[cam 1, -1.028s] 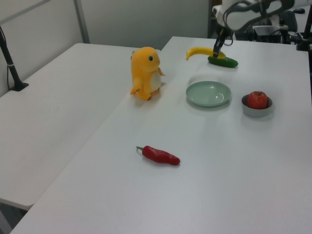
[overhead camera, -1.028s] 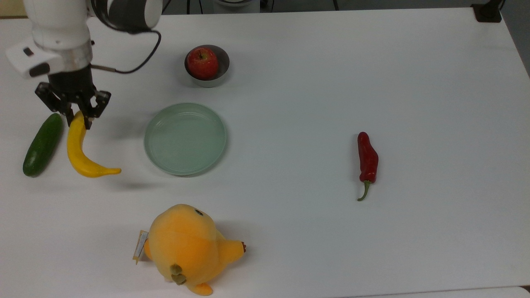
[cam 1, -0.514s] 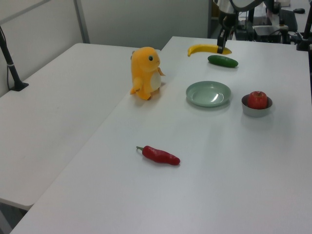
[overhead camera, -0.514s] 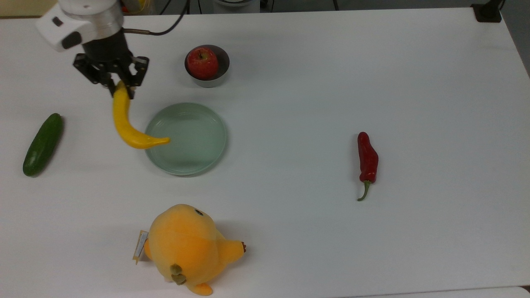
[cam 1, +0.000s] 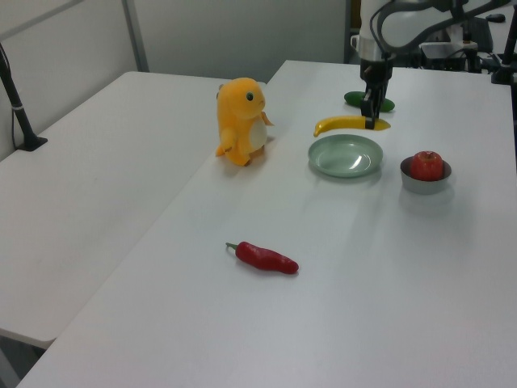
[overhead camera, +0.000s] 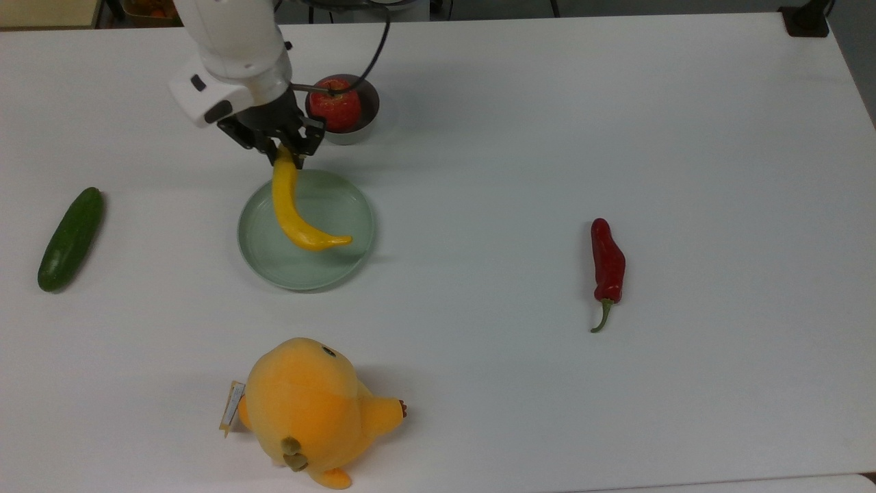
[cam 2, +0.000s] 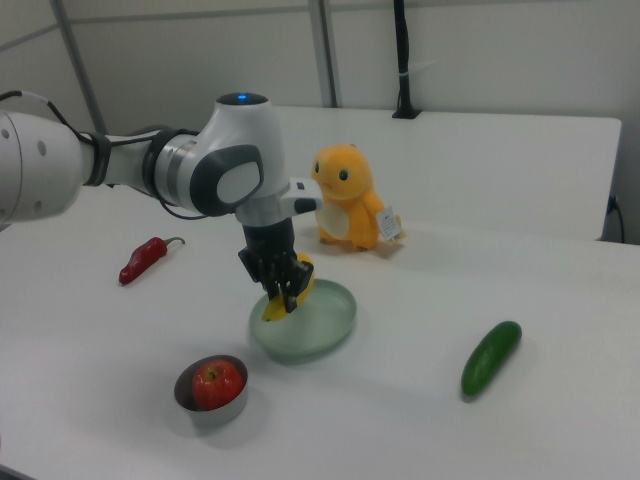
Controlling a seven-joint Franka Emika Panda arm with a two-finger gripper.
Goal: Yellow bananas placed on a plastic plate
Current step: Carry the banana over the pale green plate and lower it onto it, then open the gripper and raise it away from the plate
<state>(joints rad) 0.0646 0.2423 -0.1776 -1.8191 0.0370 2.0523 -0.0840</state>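
Room: pale grey walls with upright metal posts behind; I see a second white table butted against mine in the left view.
Worktop [overhead camera: 616,103]: white, matte, one broad slab carrying everything.
Count: one banana, one plate, one metal bowl, one apple, one cucumber, one chilli, one plush toy, one arm.
Jaws: my gripper [overhead camera: 286,152] [cam 1: 371,115] [cam 2: 285,290] points down, its jaws pinching the thick end of the yellow banana [overhead camera: 294,212] [cam 1: 343,124] [cam 2: 286,297].
Banana: a single curved fruit hanging from the jaws, held off the surface in the left view; its pointed tip trails away from the jaws, over the dish.
Plate: the plastic plate [overhead camera: 256,257] [cam 1: 325,164] [cam 2: 338,322], pale mint, lies directly under the jaws and the fruit.
Bowl: the metal bowl [overhead camera: 368,116] [cam 1: 423,185] [cam 2: 196,407] sits just beside the jaws, on the top view's right, with the red apple [overhead camera: 335,106] [cam 1: 426,164] [cam 2: 218,384] inside it.
Cucumber [overhead camera: 70,239] [cam 1: 386,103] [cam 2: 491,357]: well apart from the jaws, toward the top view's left.
Chilli [overhead camera: 607,263] [cam 1: 266,257] [cam 2: 145,260]: well apart from the jaws, toward the top view's right.
Plush toy [overhead camera: 308,409] [cam 1: 241,121] [cam 2: 350,198]: orange-yellow, beyond the plate from the jaws.
Change: half a second ago I had the jaws left of the plate in the top view, only the fruit's tip over the rim; now nearly the whole fruit hangs over the dish. All else is unmoved.
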